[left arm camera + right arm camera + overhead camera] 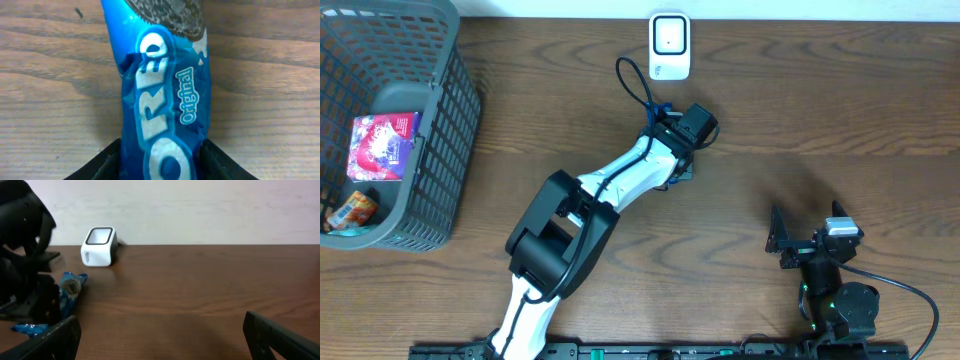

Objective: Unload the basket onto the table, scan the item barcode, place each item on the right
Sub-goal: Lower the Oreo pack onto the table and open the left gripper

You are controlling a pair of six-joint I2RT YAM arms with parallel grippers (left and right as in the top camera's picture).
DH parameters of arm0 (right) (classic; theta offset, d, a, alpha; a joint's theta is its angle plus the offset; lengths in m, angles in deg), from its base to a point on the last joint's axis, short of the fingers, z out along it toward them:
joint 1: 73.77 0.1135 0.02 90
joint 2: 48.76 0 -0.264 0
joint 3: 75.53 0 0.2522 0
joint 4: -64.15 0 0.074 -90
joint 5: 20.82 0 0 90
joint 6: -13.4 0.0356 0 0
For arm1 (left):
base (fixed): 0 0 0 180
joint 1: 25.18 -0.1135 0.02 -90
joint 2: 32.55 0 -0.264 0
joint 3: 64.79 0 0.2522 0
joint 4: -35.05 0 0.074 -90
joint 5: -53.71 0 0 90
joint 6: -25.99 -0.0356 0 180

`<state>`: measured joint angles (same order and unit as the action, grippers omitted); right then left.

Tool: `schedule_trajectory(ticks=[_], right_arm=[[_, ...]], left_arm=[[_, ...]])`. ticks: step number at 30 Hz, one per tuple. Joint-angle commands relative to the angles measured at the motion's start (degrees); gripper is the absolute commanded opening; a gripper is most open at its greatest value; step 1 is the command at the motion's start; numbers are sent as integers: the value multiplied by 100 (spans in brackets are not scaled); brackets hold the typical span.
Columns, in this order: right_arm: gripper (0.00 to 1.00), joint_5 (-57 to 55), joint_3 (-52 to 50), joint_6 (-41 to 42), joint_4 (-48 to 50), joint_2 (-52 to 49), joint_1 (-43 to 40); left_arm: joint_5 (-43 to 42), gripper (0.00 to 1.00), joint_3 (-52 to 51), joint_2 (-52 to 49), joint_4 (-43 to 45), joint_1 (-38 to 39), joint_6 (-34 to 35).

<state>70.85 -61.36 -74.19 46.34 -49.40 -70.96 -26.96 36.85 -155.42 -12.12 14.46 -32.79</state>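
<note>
**Tool state.** The left gripper [161, 164] is pinching the blue Oreo packet [161, 95]. In the left wrist view, its two dark fingers press against the packet's sides at the bottom edge of the frame. The right gripper [162, 337] is spread wide with nothing between its fingers.

**Item position.** The packet runs from the jaws up to the top of the left wrist view, over bare table [45, 75]. Its branded face is toward the camera and no barcode is visible. In the right wrist view it sits low at the left of the frame, close to the wood. You cannot tell whether it touches the wood.

**Step in hand.** Treat this as the step of setting the packet down on the table: the grasp is made and the scan is not yet done. The white scanner [669, 45] stands at upper centre of the overhead view, just above the left wrist, with its window angled upward.

**Next move.** Expect the left arm to leave the packet on the table. The packet will probably need turning, because the barcode is likely on a face hidden here. A crinkled wrapper may prevent a clean read.

**Arm pose.** The left arm [620, 180] stretches diagonally from bottom left-centre to upper centre of the overhead view. The right arm is folded at lower right, well apart. The grey basket [445, 110] at upper left holds other packets.
</note>
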Motion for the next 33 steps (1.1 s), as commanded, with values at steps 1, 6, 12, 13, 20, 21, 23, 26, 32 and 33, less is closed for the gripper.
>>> schedule_trajectory(ticks=[1,6,12,13,20,21,23,26,32,33], right_arm=[[99,-7,-9,74,-24,26,-52],[99,-7,-9,74,-24,26,-52],[99,-7,-9,74,-24,26,-52],[99,-7,-9,74,-24,26,-52],[99,-7,-9,74,-24,26,-52],[99,-9,-9,74,-24,26,-52],[99,-7,-9,74,-24,26,-52],[99,-7,-9,74,-24,26,-52],[99,-7,-9,74,-24,26,-52],[99,-7,-9,74,-24,26,-52]], left_arm=[[31,47,50,601,-162,-9,-81],[31,47,50,1021,-365,-9,-94],[376,47,50,1589,-372,-127,-848],[527,47,50,1698,-387,-179,-914],[920,47,55,2726,-389,-1104,-1126],[920,47,55,2911,-389,-1335,-1156],[920,47,55,3252,-396,-1808,-1154],[922,47,55,3764,-382,-2621,-1154],[920,48,55,4321,-337,-4572,-1150],[920,54,55,4317,-339,-4870,-1150]])
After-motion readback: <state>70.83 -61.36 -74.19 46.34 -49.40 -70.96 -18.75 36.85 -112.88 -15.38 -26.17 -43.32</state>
